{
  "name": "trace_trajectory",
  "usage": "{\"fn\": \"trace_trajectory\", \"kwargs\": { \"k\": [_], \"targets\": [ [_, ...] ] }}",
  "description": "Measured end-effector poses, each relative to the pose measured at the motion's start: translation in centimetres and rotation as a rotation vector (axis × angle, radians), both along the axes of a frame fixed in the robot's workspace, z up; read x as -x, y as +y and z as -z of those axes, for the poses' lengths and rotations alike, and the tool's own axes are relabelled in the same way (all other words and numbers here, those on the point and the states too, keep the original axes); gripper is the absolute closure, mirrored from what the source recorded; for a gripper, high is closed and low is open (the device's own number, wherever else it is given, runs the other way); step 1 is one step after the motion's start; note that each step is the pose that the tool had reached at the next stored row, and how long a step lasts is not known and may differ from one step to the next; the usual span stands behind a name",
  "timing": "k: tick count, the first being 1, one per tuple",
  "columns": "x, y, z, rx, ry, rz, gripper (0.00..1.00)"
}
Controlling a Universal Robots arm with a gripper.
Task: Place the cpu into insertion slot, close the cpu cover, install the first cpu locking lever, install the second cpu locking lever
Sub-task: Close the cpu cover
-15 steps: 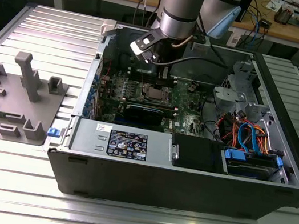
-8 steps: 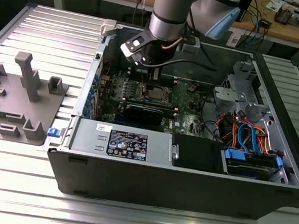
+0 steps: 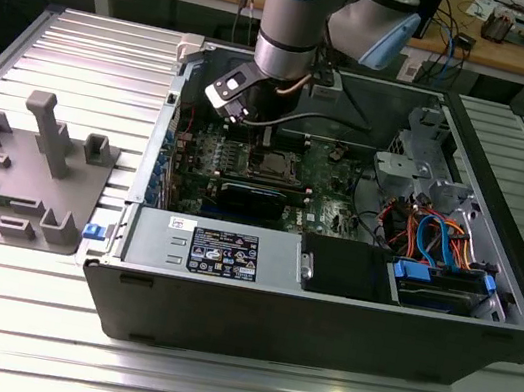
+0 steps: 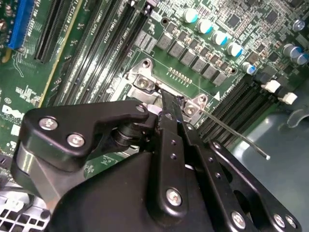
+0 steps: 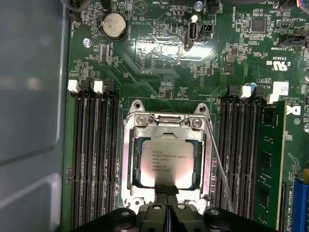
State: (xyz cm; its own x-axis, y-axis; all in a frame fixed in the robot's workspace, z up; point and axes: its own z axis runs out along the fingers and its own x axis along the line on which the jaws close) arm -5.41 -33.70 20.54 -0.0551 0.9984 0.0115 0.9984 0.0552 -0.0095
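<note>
One gripper [image 5: 166,189] is seen, lowered into the open computer case [image 3: 322,318]. Its two fingers are pressed together with no gap between them, and nothing is seen to be clamped between them. The joined fingertips are placed at the near edge of the socket in the first wrist view, the far edge in the second, over the border of the single cpu [image 5: 166,162]; whether metal is actually touched cannot be told.

The cpu is seated flat in the one insertion slot [image 5: 136,108], just ahead of the fingertips. The one cpu cover [image 5: 164,129] is laid down over it, so that the chip's grey top is framed by the cover's square window.

Two thin locking levers [image 5: 219,169] can be made out. In the first wrist view one runs from a far corner of the socket back alongside the gripper, angled away from the socket frame. In the second wrist view the other's free end [image 4: 267,156] is found clear of the board, well out to the side of the fingers.

On the green motherboard [image 5: 159,53], four long black memory slots [image 5: 94,159] are counted on the gripper's other flank. One green memory module [image 5: 268,164] is seated beyond the first lever. One coin cell [image 5: 114,25] lies far ahead of the fingertips.

In the exterior view, one grey fixture tray [image 3: 29,165] rests on the ribbed table [image 3: 207,390], well apart from the gripper [image 3: 270,139], towards the exterior view's left.
</note>
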Motion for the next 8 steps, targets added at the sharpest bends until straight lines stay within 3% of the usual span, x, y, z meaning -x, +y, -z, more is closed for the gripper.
{"fn": "trace_trajectory", "kwargs": {
  "k": [8],
  "targets": [
    [0.07, 0.01, -0.65, -0.0005, -0.0006, 0.000, 0.89]
  ]
}}
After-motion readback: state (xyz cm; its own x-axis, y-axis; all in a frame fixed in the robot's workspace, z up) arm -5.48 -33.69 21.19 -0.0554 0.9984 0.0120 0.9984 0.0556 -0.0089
